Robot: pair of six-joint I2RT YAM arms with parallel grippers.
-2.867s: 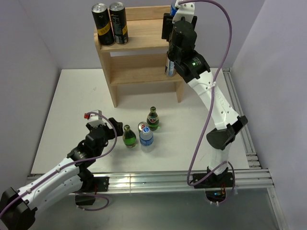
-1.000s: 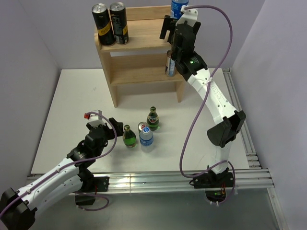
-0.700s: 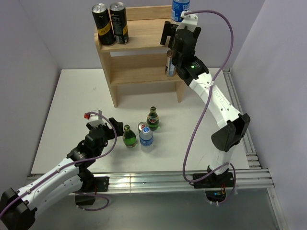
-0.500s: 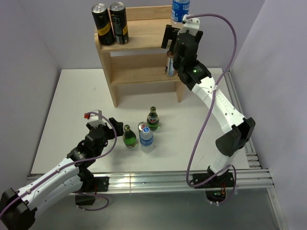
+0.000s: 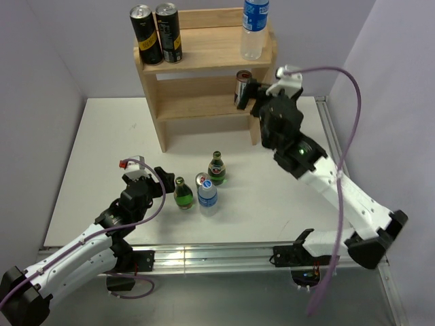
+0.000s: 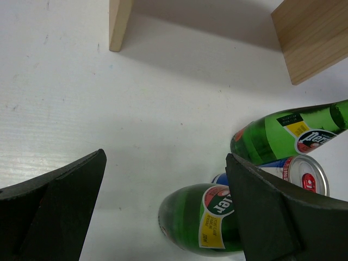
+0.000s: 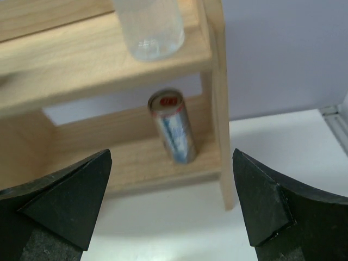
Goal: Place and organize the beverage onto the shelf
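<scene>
Before the shelf point(image 5: 204, 64) my right gripper point(image 7: 171, 163) hangs wide open and empty, facing its right end; a clear water bottle point(image 5: 253, 30) stands on the top tier at the right, two black cans point(image 5: 155, 32) at the left, a slim can point(image 7: 174, 128) on the middle tier; low over the table point(image 5: 102, 136), my left gripper point(image 6: 166, 163) gapes empty too, near two green bottles point(image 6: 209, 220) and a small can point(image 6: 303, 175).

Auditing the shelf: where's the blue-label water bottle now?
Top view: the water bottle stands at the right end of the shelf's top tier, above a can one tier down.
</scene>
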